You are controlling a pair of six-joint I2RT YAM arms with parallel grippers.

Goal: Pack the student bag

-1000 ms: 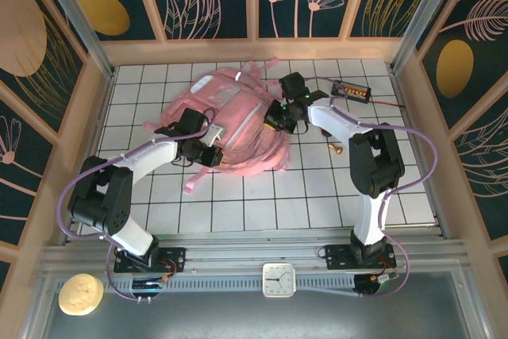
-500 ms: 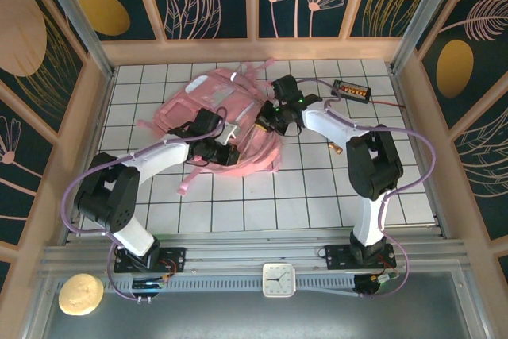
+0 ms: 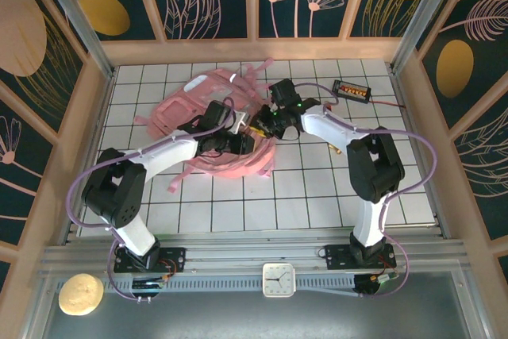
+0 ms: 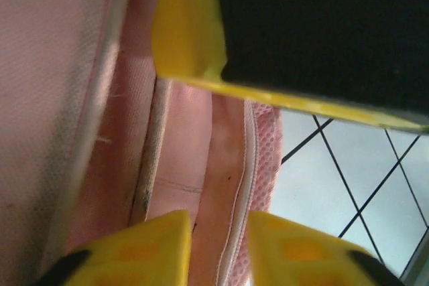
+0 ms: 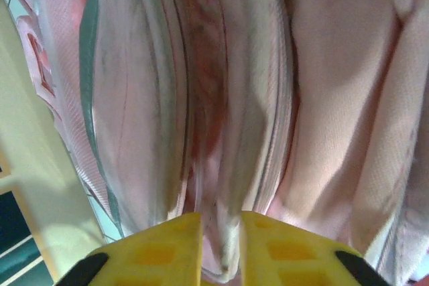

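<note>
Two arms: both reach inward over the white tiled bench (image 3: 317, 188) and meet at the right edge of the pink fabric.
Bag: the student bag (image 3: 181, 113) lies crumpled and flattened on the bench, left of centre toward the back wall, with its pink straps (image 3: 238, 171) spilling out on the near side.
Left side: the left gripper (image 3: 240, 143) sits low at the bag's near right edge. In the left wrist view its yellow fingers (image 4: 134, 252) stand a little apart, and a pink strip with a pale piped seam runs into the gap. Whether they press on it cannot be told.
Right side: the right gripper (image 3: 260, 122) is at the bag's right edge, just beside the left one. In the right wrist view a fold of pink fabric fills the narrow gap between its yellow fingers (image 5: 154, 252). Pinched or loose cannot be told.
Overhead block: a black block (image 4: 322, 31) edged in yellow crosses the top of the left wrist view, close above the fabric.
Elsewhere: a small black device (image 3: 352, 90) with orange marks lies at the back right, well apart from the bag.
</note>
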